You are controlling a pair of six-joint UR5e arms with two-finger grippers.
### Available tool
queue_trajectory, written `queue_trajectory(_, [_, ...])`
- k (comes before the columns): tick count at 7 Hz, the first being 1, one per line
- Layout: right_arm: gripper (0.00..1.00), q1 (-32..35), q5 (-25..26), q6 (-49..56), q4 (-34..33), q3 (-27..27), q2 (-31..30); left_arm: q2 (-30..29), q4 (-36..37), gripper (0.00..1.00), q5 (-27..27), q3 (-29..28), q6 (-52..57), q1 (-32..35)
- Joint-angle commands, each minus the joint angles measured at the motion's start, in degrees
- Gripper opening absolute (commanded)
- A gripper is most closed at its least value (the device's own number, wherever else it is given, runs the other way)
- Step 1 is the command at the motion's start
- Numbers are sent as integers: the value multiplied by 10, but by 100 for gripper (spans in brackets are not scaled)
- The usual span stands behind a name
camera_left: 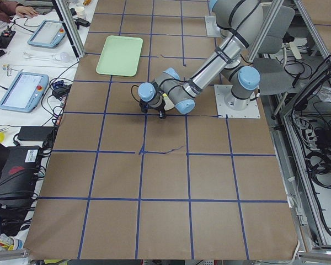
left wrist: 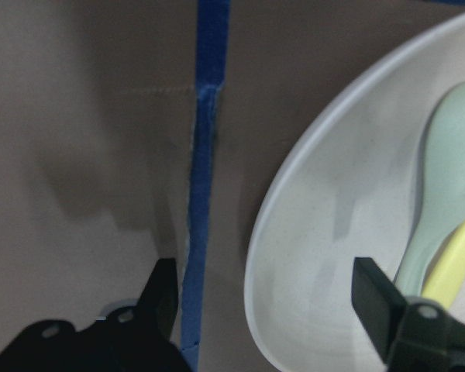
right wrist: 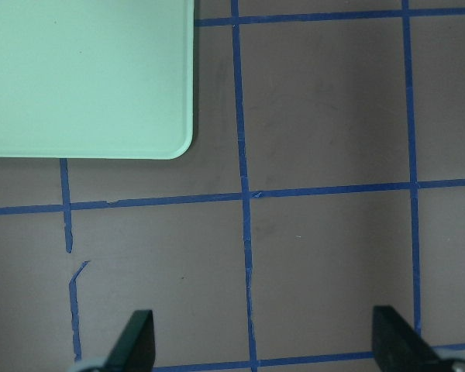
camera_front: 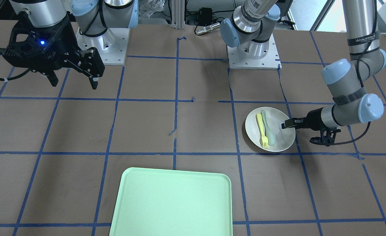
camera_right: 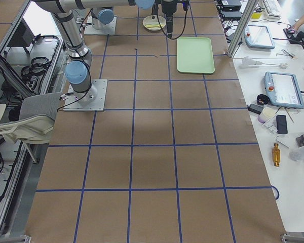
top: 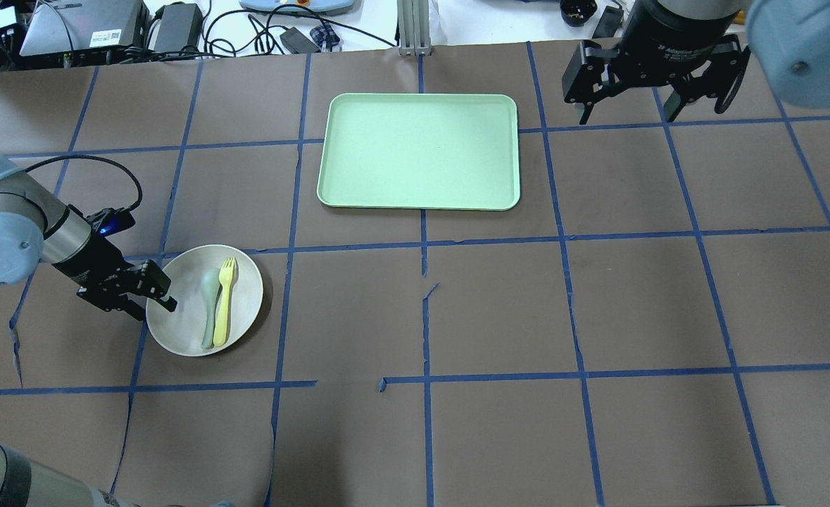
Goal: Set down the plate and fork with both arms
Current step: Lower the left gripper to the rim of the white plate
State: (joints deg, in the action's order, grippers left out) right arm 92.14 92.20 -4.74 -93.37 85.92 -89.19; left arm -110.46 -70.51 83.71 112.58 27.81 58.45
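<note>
The plate (top: pixel 179 332), with the fork (top: pixel 224 304) and a spoon (top: pixel 208 310) laid side by side in it, is seen on the table (top: pixel 598 317). Its rim is straddled by the left gripper (top: pixel 153 303), whose jaws are spread and apparently not touching it. The right gripper (top: pixel 626 113) is held wide and empty beside the green tray (top: pixel 418 151).

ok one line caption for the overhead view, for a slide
Left gripper open astride the rim of the plate carrying fork and spoon; right gripper open near the green tray.
</note>
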Motion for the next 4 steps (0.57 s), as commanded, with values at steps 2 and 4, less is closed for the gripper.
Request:
queue_trajectory(2, [100, 1, 0, 0, 0, 0, 0, 1, -2, 0, -3, -3, 4, 0])
queue_trajectory(4, [100, 1, 0, 0, 0, 0, 0, 1, -2, 0, -3, -3, 1, 1])
